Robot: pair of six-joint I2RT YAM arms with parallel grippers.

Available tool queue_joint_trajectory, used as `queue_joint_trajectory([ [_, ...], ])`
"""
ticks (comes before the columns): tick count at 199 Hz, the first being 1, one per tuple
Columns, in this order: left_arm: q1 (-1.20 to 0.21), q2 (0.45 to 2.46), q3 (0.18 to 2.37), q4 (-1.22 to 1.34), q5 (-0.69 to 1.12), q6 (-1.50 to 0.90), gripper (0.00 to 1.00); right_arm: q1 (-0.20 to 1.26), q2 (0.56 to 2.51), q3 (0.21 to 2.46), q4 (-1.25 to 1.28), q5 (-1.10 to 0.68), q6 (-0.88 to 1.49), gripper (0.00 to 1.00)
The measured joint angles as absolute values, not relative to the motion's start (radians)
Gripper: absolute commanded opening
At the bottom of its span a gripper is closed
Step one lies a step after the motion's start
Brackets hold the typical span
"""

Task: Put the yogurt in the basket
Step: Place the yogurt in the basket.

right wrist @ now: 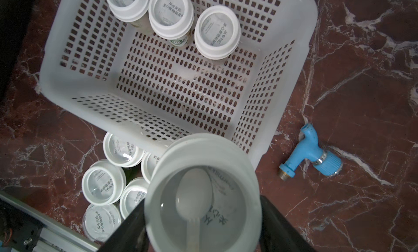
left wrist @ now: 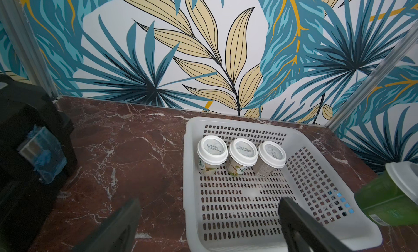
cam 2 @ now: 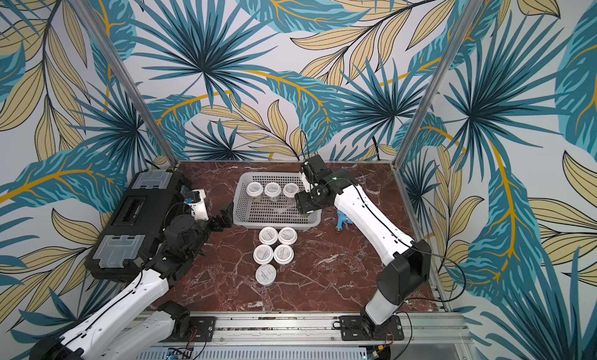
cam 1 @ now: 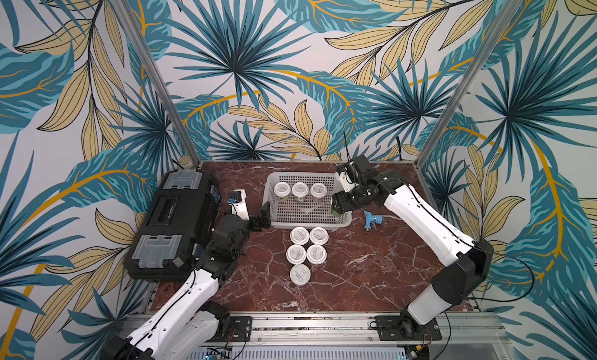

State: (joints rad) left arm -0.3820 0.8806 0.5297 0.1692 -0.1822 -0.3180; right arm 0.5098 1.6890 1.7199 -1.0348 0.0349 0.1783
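The white perforated basket point(cam 1: 267, 198) point(cam 2: 239, 198) stands at the back middle of the marble table. Three yogurt jars point(cam 1: 300, 189) point(left wrist: 242, 151) stand upright in a row along its far wall. Several more yogurt jars point(cam 1: 307, 253) point(right wrist: 103, 185) cluster on the table just in front of it. My right gripper point(cam 1: 336, 208) point(right wrist: 203, 217) is shut on a white-lidded yogurt point(right wrist: 203, 194) point(left wrist: 389, 194), held above the basket's near right corner. My left gripper point(cam 1: 261, 218) point(left wrist: 209, 219) hangs open and empty at the basket's left side.
A black toolbox point(cam 1: 174, 222) with clear lid compartments fills the left of the table beside my left arm. A blue tap fitting point(cam 1: 371, 219) point(right wrist: 312, 156) lies right of the basket, under my right arm. Metal posts point(cam 1: 155, 74) frame the back corners.
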Motion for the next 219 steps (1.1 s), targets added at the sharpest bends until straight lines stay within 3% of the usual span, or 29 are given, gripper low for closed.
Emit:
queue_joint_trajectory([
  [121, -0.382, 0.919, 0.53, 0.169, -0.174, -0.31, 0.99, 0.419, 2.085, 1.949, -0.93, 0.064, 0.138, 0.7],
  [219, -0.382, 0.926, 0.53, 0.168, -0.168, -0.303, 0.99, 0.381, 2.193, 1.999, -0.852, 0.067, 0.152, 0.69],
])
